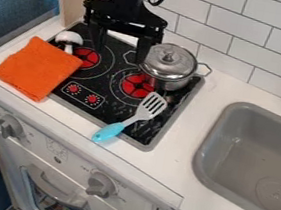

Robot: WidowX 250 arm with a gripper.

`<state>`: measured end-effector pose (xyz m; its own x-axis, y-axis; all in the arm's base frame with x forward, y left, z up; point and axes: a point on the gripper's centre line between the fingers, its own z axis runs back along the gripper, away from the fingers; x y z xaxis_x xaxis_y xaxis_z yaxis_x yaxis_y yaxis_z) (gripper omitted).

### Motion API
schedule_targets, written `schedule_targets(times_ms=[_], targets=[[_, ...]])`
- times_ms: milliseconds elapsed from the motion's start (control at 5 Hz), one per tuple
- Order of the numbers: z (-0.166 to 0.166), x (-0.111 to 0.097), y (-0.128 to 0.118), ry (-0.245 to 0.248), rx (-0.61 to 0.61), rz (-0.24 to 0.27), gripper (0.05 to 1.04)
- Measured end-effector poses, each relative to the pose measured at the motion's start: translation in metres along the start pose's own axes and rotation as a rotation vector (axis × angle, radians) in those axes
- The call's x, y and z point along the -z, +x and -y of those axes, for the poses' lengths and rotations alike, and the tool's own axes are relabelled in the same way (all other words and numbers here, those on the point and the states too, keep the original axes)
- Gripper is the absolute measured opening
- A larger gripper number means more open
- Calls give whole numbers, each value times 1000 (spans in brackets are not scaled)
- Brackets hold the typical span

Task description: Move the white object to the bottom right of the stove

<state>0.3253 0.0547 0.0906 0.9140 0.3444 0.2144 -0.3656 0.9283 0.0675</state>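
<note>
Gripper (119,54): over the stove (147,146) at twelve o'clock, fingers apart.
White mushroom (69,38): stove's ten o'clock, beside the cloth.
Orange cloth (37,68): nine o'clock, overlapping the stove.
Lidded pot (169,66): between one and two.
Spatula (148,109): five o'clock, handle towards seven.

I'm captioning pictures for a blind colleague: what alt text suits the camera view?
Black robot tool open over a toy stove. A white mushroom-shaped object sits back left, beside an orange cloth; a lidded pot and spatula are further right.
</note>
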Motion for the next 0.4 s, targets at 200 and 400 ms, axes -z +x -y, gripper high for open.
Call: schedule_targets(times_ms=[200, 400], targets=[[0, 10, -4, 8, 3, -36, 1001], [-11, 13, 7, 12, -47, -39, 1001]])
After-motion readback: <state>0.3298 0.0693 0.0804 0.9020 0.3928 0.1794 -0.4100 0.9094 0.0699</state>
